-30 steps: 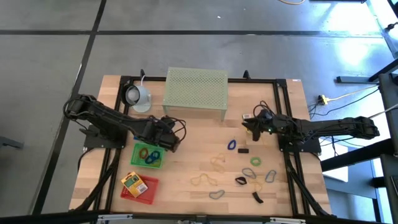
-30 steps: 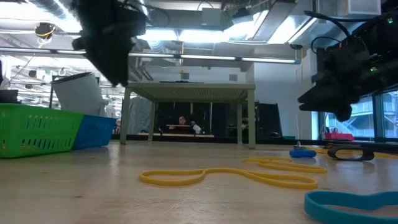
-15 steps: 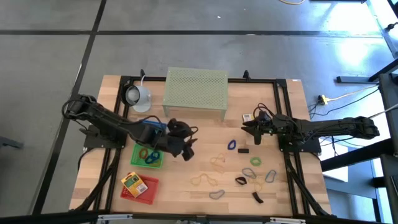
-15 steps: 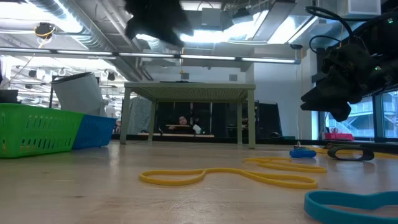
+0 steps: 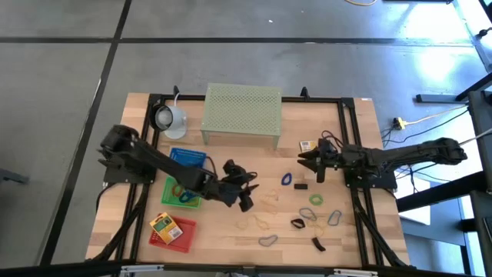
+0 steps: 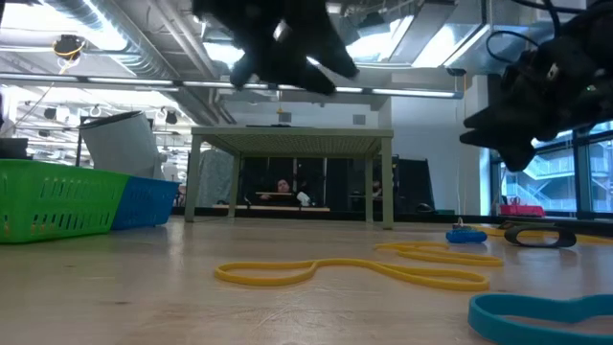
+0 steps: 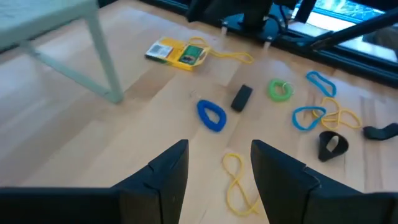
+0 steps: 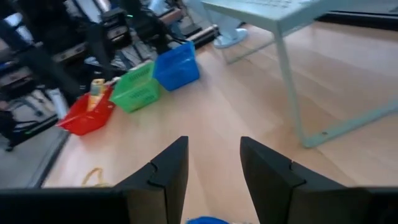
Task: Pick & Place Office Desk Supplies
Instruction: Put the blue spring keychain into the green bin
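Nearest me, the red bin holds a yellow box, with the green bin of loops and the blue bin behind it. My left gripper, fingers parted and empty, hangs beside the yellow loop. My right gripper, also parted, waits beyond the blue loop.

You're working on a worktop of pale, smooth wood with a faint sheen. The green stand looks like perforated mesh, painted matt (probably metal). The green bin, blue bin and red bin read as slatted plastic. The loops look rubbery and matt. Your left hand and right hand have matt black plastic-looking fingers.
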